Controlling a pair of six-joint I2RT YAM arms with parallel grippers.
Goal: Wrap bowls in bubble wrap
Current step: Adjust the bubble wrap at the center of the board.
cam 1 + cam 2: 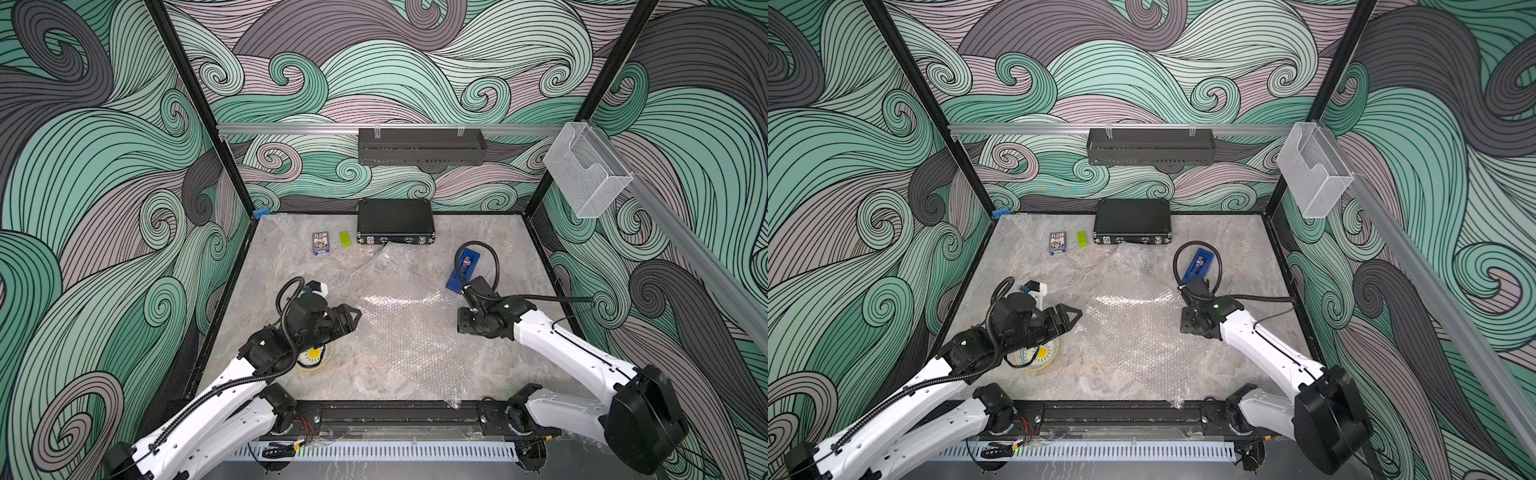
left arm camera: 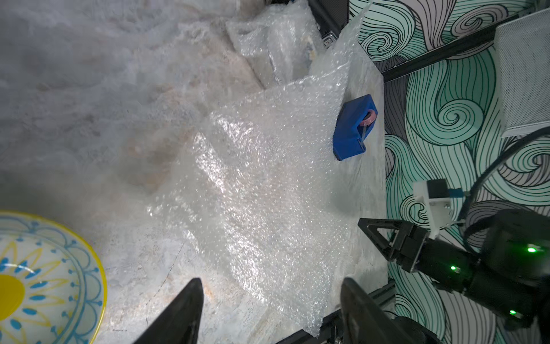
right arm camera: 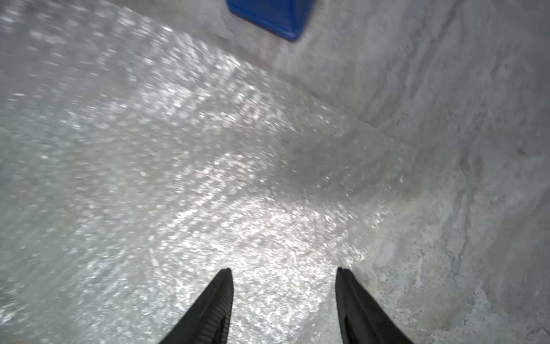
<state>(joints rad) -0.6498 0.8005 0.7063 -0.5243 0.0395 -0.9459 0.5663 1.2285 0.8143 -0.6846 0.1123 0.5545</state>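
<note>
A cream bowl [image 1: 314,358] [image 1: 1039,357] [image 2: 35,283] with a yellow rim, blue ornament and a yellow centre sits upright on the table at the near left, partly hidden under my left arm. A large clear sheet of bubble wrap [image 1: 403,324] [image 1: 1133,332] [image 2: 253,178] [image 3: 148,163] lies flat in the middle. My left gripper [image 1: 356,318] [image 1: 1077,319] [image 2: 270,281] is open above the sheet's left edge, just beyond the bowl. My right gripper [image 1: 461,322] [image 1: 1185,323] [image 3: 284,269] is open over the sheet's right edge, nothing between its fingers. A darker bowl is not visible.
A crumpled piece of bubble wrap [image 1: 388,259] [image 2: 276,44] rises in front of a black case [image 1: 395,222] at the back. A blue tape dispenser [image 1: 463,270] [image 2: 354,128] lies right of the sheet. A card box [image 1: 320,242] and green brick [image 1: 345,239] lie back left.
</note>
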